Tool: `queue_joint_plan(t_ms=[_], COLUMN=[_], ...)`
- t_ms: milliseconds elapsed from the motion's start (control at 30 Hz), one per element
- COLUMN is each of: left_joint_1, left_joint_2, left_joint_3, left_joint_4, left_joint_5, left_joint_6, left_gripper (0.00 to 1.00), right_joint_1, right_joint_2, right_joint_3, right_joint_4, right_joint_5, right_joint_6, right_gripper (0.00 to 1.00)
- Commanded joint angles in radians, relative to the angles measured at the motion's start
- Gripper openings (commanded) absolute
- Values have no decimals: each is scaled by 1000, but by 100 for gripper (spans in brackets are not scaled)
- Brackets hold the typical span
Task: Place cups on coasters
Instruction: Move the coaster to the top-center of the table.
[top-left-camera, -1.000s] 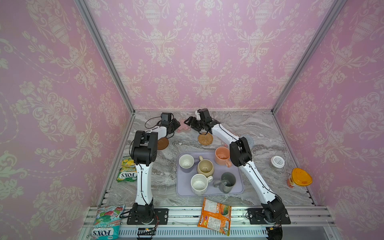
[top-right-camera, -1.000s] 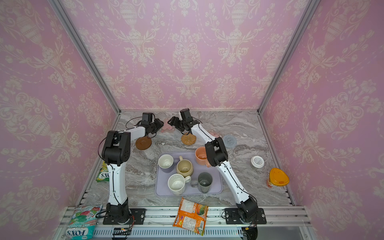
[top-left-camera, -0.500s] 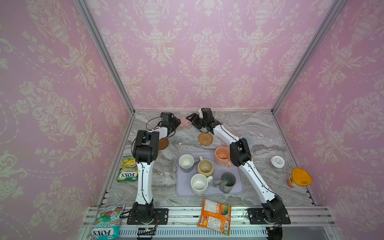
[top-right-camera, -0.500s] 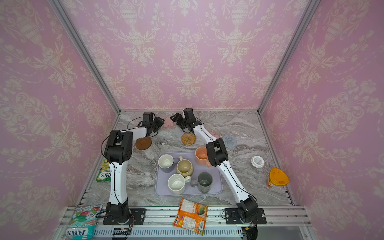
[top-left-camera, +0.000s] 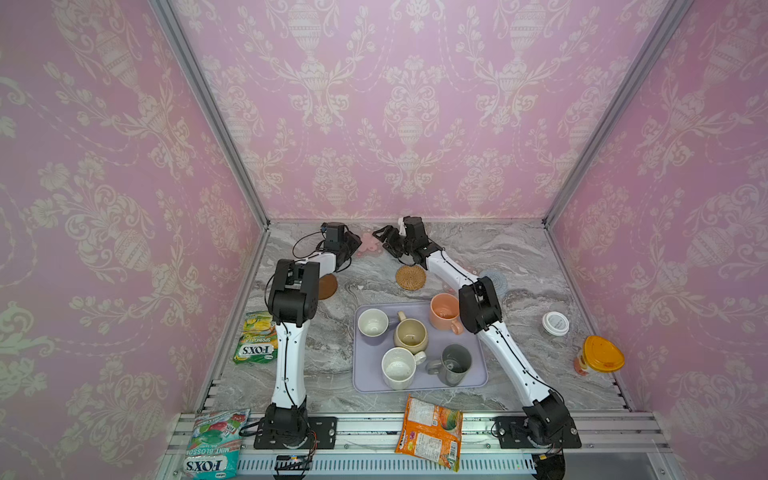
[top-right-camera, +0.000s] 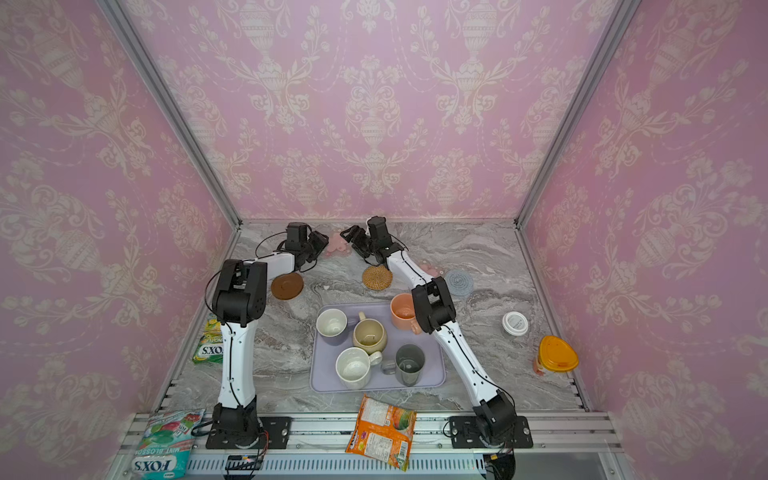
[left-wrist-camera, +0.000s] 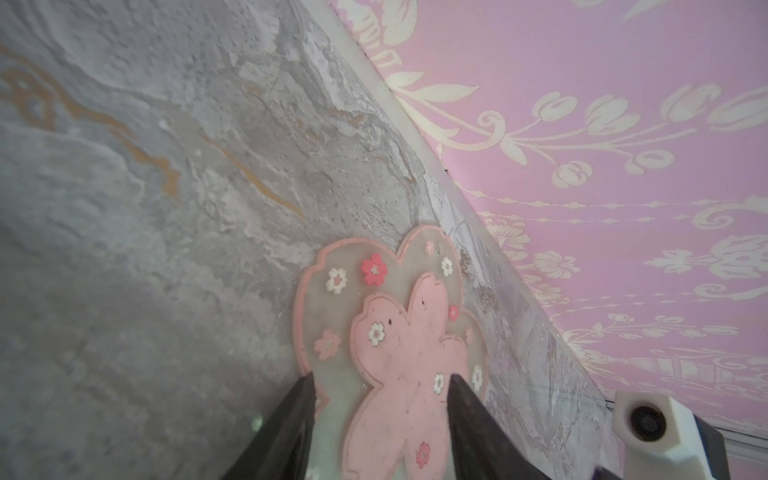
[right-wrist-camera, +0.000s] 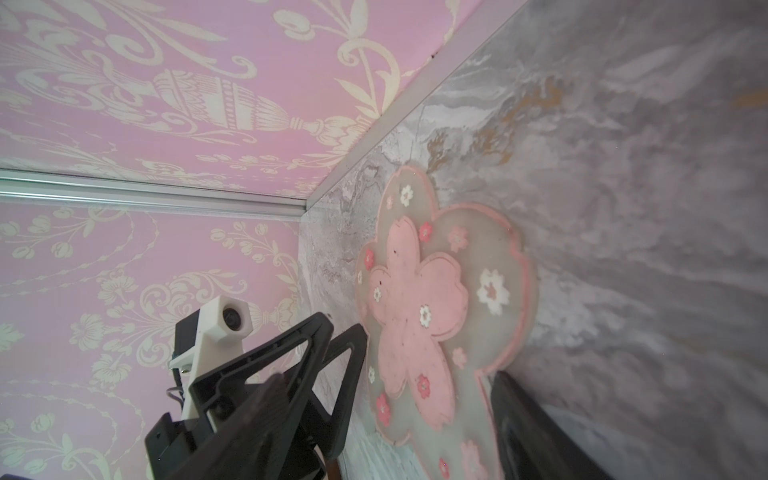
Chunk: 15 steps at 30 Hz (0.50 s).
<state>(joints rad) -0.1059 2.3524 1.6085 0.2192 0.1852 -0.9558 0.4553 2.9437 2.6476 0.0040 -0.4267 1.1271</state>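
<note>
Left pincer (left-wrist-camera: 382, 378), right pincer (right-wrist-camera: 388, 376): both wide, flanking flower coaster (left-wrist-camera: 399, 332) near back wall (left-wrist-camera: 582, 166).

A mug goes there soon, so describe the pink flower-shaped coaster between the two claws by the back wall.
The flower-shaped coaster is a flat, rubbery-looking mat: a translucent petalled sheet with a pink rim, dotted with small white, pink and red blossoms, with a raised opaque pink flower in its middle. It lies flat on the marble table near the back wall, no cup on it. The open left claw straddles one petal; the right claw sits at the opposite edge.
</note>
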Motion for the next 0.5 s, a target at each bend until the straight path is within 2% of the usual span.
queue_joint_plan(t_ms=[0,333,467], left_joint_1=[-4,26,28], left_joint_2=[41,-56,-124], left_joint_3=[-57,-62,-73], left_joint_4=[-169,-241,-283], left_joint_5=[-7,-34,-52], left_joint_6=[-6,67,112], left_gripper=[54,55,56], right_joint_1=[16,-6,-8], right_joint_2=[48,-87,-173], right_joint_3=[17,-123,-194], right_joint_4=[-9,-5,-27], right_joint_5=[-25,-42,-37], right_joint_6=[30,-43,-110], right_gripper=[80,82,84])
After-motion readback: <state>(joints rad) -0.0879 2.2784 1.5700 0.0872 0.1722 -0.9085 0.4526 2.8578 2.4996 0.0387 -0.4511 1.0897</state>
